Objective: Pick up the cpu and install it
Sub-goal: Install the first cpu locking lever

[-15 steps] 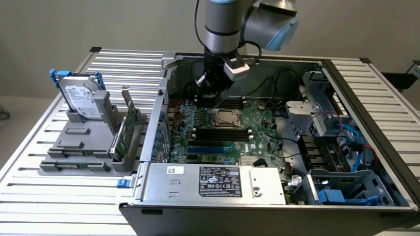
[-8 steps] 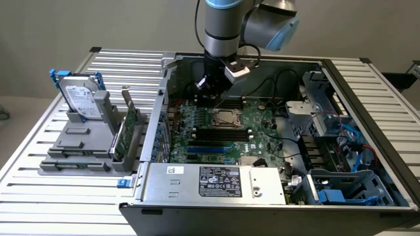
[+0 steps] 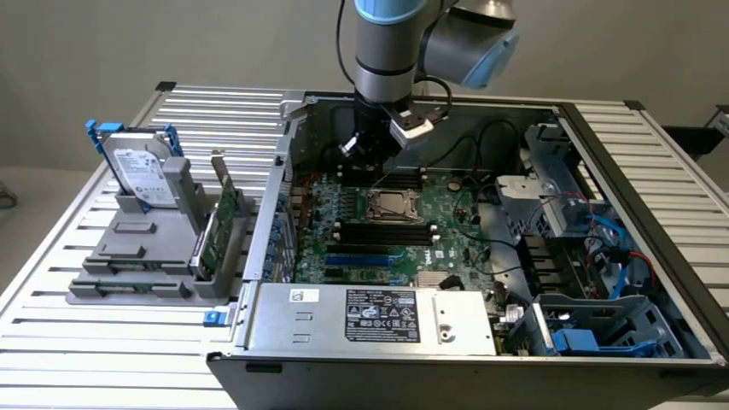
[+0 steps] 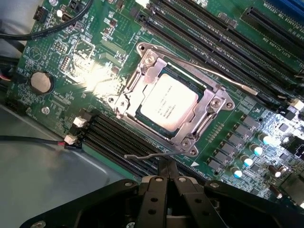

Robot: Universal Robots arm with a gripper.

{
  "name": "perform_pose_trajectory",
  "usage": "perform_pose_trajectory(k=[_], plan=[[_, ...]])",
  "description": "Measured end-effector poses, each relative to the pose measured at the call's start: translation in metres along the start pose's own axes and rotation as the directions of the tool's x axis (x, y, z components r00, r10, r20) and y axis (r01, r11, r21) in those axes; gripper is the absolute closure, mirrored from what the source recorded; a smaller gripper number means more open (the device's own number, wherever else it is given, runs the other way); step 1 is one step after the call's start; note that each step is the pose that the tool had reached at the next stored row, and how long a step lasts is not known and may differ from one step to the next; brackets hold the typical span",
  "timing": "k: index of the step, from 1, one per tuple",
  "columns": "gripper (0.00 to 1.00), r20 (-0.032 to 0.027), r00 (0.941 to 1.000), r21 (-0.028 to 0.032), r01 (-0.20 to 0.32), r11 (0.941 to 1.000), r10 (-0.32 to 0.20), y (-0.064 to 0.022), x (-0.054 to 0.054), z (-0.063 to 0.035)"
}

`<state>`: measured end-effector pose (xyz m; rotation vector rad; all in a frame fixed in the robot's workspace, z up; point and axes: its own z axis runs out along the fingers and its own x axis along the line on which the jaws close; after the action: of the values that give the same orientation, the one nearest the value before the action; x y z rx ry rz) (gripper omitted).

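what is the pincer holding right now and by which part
Nothing, as far as shows: the pincer is shut with nothing in it, and the cpu lies in its socket, apart from it.

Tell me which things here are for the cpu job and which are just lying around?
For the job: the cpu, sitting in its socket on the motherboard; the gripper, shut and empty, near the socket.
Just lying about: the hard drive and the green circuit card, both standing in the grey holder outside the case.
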<state>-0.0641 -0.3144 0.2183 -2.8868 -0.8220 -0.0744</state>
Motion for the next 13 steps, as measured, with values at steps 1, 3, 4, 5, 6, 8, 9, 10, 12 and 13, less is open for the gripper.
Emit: perform_pose_trajectory(k=[1,3,4,5,6,8,9,10,12,13], plan=[[0.89,0.0001,1.0000,0.0002,0.001,1.0000,-0.001,0.0003,-0.0002,-0.0001],[0.89,0.0003,1.0000,0.0005,0.003,1.0000,-0.003,0.0008,-0.0006,-0.0002],[0.89,0.0005,1.0000,0.0007,0.005,1.0000,-0.005,0.0010,-0.0007,-0.0002],[0.89,0.0007,1.0000,0.0009,0.007,1.0000,-0.007,0.0011,-0.0007,-0.0001],[0.89,0.0011,0.9999,0.0011,0.011,0.9999,-0.011,0.0012,-0.0008,-0.0001],[0.89,0.0024,0.9999,0.0009,0.017,0.9999,-0.017,0.0015,-0.0010,-0.0002],[0.89,0.0034,0.9998,0.0002,0.020,0.9998,-0.020,0.0016,-0.0011,-0.0002],[0.89,0.0049,0.9997,-0.0010,0.023,0.9997,-0.023,0.0018,-0.0013,-0.0002],[0.89,0.0069,0.9996,-0.0029,0.029,0.9996,-0.029,0.0022,-0.0015,0.0001],[0.89,0.0070,0.9995,-0.0030,0.032,0.9995,-0.032,0.0026,-0.0017,0.0003]])
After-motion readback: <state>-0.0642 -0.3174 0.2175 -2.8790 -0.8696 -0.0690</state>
